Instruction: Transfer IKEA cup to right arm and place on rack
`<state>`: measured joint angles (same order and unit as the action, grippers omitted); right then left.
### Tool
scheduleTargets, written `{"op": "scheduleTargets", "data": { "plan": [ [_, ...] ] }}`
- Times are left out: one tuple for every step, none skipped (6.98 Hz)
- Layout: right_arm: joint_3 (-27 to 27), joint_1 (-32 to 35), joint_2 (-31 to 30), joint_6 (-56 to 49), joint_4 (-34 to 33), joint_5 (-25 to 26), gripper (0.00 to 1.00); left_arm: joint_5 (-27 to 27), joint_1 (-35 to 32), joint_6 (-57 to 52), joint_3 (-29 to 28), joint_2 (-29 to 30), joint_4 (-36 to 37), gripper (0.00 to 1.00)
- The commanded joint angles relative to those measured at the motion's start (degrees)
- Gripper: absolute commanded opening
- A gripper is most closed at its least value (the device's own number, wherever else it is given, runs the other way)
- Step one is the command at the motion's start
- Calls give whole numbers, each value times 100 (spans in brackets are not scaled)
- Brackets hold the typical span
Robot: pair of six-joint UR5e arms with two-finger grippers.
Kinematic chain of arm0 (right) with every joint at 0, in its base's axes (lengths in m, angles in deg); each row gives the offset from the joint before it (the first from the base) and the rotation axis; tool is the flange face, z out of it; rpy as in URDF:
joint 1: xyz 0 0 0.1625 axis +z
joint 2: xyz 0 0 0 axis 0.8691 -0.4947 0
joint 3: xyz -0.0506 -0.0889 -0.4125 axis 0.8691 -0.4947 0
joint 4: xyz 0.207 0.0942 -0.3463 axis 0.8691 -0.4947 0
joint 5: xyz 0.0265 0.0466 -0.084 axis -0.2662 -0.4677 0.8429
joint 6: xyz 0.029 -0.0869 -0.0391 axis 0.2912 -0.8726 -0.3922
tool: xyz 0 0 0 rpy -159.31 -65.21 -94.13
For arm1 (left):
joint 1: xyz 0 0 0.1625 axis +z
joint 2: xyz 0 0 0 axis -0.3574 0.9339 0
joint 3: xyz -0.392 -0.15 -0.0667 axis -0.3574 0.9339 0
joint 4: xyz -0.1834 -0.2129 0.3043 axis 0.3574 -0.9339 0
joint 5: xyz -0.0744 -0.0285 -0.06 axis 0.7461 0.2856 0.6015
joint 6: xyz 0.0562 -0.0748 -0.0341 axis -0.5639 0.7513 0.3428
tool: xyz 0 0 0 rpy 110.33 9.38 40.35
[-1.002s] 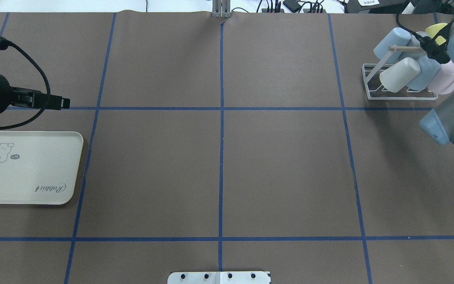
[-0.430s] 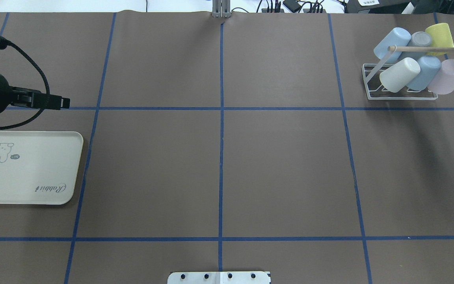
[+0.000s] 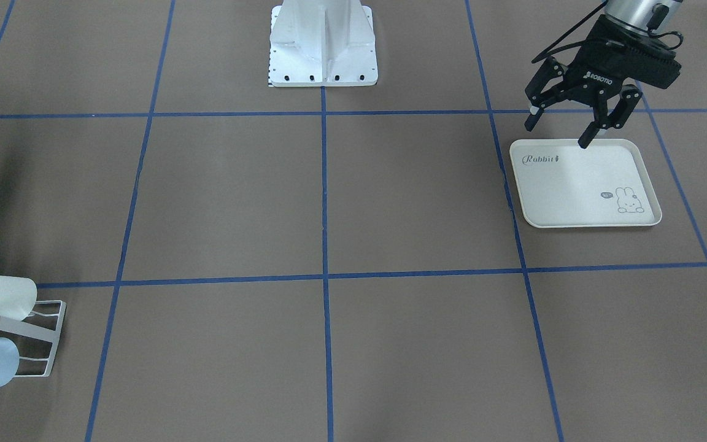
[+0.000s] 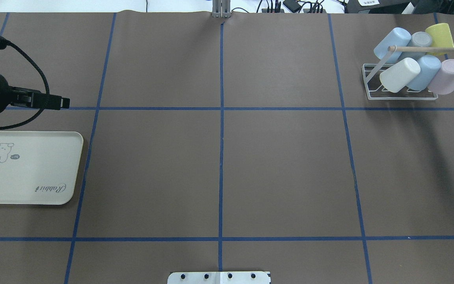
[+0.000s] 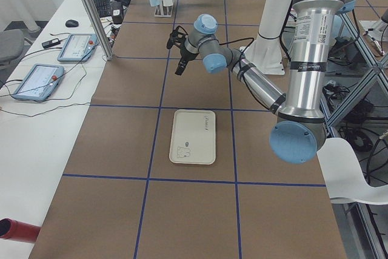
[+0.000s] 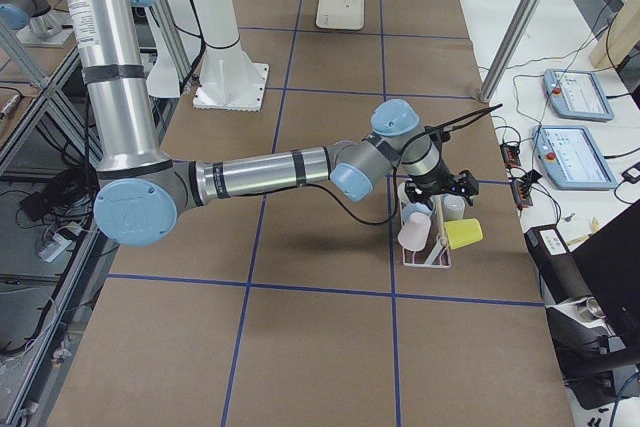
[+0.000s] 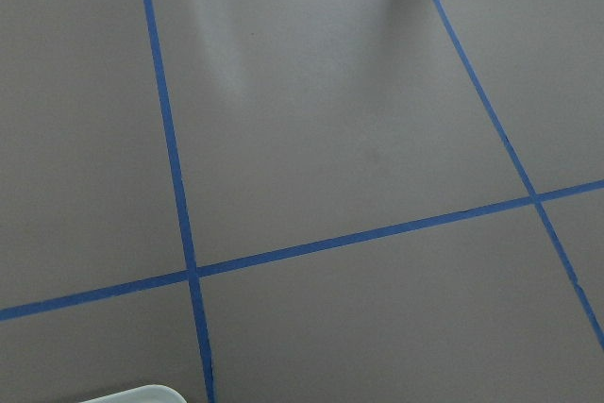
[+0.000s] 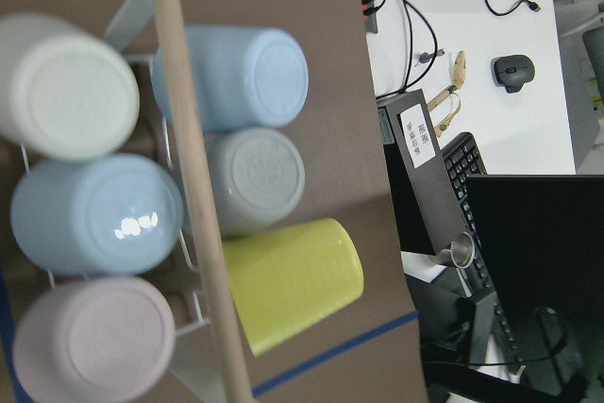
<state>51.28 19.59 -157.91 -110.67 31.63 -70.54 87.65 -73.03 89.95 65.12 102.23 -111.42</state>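
The right claw (image 6: 445,185) shows only small in the side view, above the rack (image 4: 400,97), and is wide open. The left claw (image 3: 557,132) hangs wide and empty near the tray (image 3: 574,190). The yellow cup (image 4: 440,34) rests on the rack, which the right arm (image 6: 260,169) no longer covers overhead.

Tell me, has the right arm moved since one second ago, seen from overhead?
Yes. The right arm withdrew to the right, off the overhead view; a second ago it covered the right end of the rack, which now shows uncovered.

Brown table (image 4: 282,165) with blue tape grid (image 4: 221,157), cream rabbit-printed tray (image 4: 30,177), white rack (image 4: 400,97), yellow cup (image 4: 440,34), pink cup (image 4: 447,77).
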Motion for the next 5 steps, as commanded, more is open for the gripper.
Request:
{"op": "scheduleTargets", "data": {
  "plan": [
    [478, 38, -96, 3121, 13, -1103, 100, -3, -21, 0, 3, -4, 0, 100],
    [531, 38, -104, 4020, -22, -1273, 99, -3, -30, 0, 3, -4, 0, 100],
    [618, 47, -252, 4951, 4, -1440, 99, -3, -30, 0, 3, -4, 0, 100],
    [697, 47, -776, 5222, -66, -1416, 99, -3, -30, 0, 3, -4, 0, 100],
    [594, 143, -1094, 5259, -345, -1407, 99, -3, -30, 0, -5, -4, 9, 100]
  ]
}}
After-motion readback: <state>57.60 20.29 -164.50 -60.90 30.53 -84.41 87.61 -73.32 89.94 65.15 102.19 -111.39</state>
